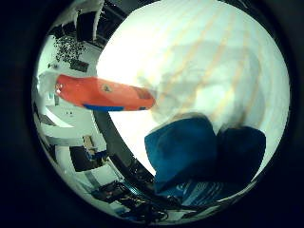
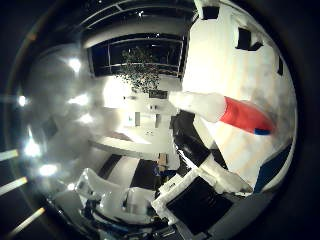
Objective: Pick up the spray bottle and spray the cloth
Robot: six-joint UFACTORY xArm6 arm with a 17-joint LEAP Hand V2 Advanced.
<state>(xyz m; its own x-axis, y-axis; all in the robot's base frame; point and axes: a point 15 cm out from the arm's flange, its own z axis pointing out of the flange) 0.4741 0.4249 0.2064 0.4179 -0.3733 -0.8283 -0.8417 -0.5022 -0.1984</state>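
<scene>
The spray bottle (image 1: pixel 104 95) has a white spray head, an orange-red body and a blue band at its base. It stands on a pale cloth (image 1: pixel 209 57) with faint orange stripes that covers the table and is rumpled beside the bottle's base. The bottle's white head (image 2: pixel 200 105) shows plainly in the thumb side view. My hand (image 2: pixel 200 197) is apart from the bottle, with nothing between its white and black fingers, which look relaxed.
Two dark blue rounded shapes (image 1: pixel 190 147) lie close to the palm on the cloth, near the table's edge; I cannot tell what they are. Beyond the edge (image 1: pixel 111 137) are room furniture, white desks and a dark window with a plant (image 2: pixel 140 65).
</scene>
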